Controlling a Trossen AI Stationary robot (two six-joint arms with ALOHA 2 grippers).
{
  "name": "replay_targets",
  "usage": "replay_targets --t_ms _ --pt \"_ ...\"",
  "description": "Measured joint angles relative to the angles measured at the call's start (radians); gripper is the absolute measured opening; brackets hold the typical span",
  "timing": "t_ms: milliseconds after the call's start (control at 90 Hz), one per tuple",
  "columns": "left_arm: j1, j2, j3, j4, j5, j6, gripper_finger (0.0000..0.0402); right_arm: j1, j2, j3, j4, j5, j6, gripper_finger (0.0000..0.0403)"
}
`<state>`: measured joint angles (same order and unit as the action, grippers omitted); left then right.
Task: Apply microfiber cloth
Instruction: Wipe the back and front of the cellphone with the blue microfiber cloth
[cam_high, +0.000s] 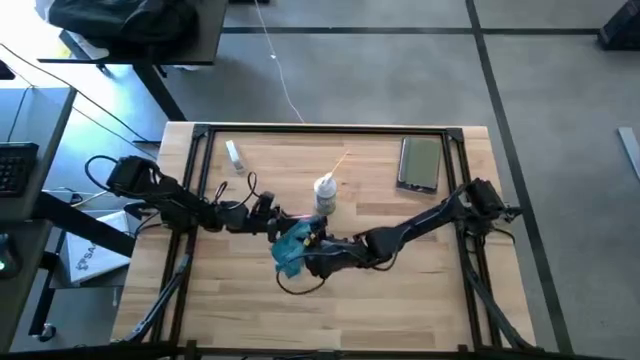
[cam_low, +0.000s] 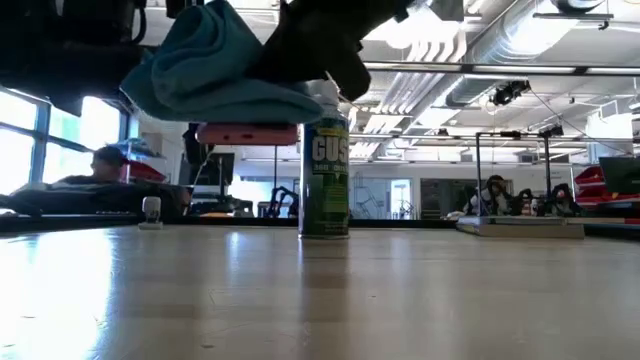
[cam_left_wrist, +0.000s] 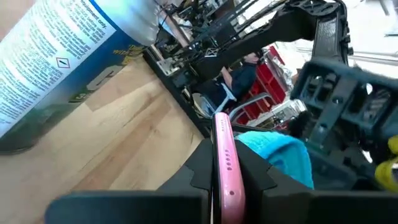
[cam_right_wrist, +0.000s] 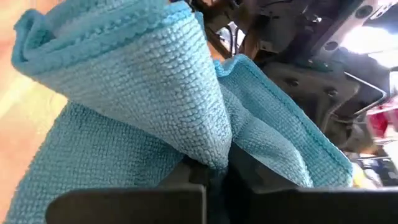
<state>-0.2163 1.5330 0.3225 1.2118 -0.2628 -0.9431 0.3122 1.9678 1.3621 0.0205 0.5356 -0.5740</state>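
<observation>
Risks at mid-desk, placed relative to the tall green-labelled spray can (cam_high: 326, 194) standing upright on the pale wooden desk (cam_high: 400, 290).

Right gripper (cam_high: 312, 247), just beside the can on its near side, has its dark fingers (cam_right_wrist: 205, 177) clamped together on the rumpled turquoise microfiber cloth (cam_high: 293, 250); the cloth hangs clear of the desk, as the low view shows (cam_low: 215, 70). Left gripper (cam_high: 272, 222), also just beside the can and nearly meeting the right one, has its fingers (cam_left_wrist: 255, 174) closed on the flat faces of a slim pink-cased phone (cam_left_wrist: 225, 165), held roughly flat off the desk with the cloth just beyond it.

Judged hazards:
- Both grippers work within the can's immediate reach; a sideways wiping stroke could strike and topple it.
- Only a thick fold of fabric is held, so drag against the phone could pull the cloth free.
- Pressure from the cloth may twist the phone out of its grip and drop it onto the desk.
- Loose folds hide the contact, so the fingers rather than fabric may rub the phone.

A green-covered book lies flat well apart from the can, toward the far right corner. A small pale object (cam_high: 234, 154) lies well apart on the other side.
</observation>
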Motion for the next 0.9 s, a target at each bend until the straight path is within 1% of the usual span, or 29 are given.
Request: replay_targets --t_ms 78,144,189,267,467,622,722,811,900 --pt "0.001 0.000 0.000 0.006 0.020 0.010 0.0012 -0.017 0.000 0.000 0.023 -0.144 0.028 0.0000" --pt "0.002 0.000 0.000 0.022 0.024 0.016 0.0012 -0.027 0.007 0.000 0.042 -0.233 0.080 0.0000" --pt "0.002 0.000 0.002 0.025 0.017 0.029 0.0012 -0.032 0.009 0.000 0.043 -0.261 0.111 0.0000" --pt "-0.001 0.000 0.003 0.026 0.001 0.056 0.0013 -0.038 0.020 0.000 0.047 -0.255 0.130 0.0000" --pt "-0.021 0.000 0.024 0.037 -0.014 0.139 0.0013 -0.044 0.021 0.000 0.079 -0.156 0.125 0.0000" --pt "-0.024 0.000 0.023 0.048 -0.028 0.169 0.0013 -0.041 0.021 0.000 0.100 -0.032 0.130 0.0000" --pt "-0.024 0.000 0.016 0.044 -0.046 0.166 0.0013 -0.023 0.020 0.000 0.078 0.092 0.140 0.0000" --pt "-0.024 0.000 0.010 0.045 -0.049 0.162 0.0013 0.003 0.014 0.000 0.038 0.227 0.146 0.0000" --pt "-0.025 0.000 0.000 0.050 -0.049 0.156 0.0013 0.024 0.003 0.000 -0.021 0.323 0.149 0.0000"
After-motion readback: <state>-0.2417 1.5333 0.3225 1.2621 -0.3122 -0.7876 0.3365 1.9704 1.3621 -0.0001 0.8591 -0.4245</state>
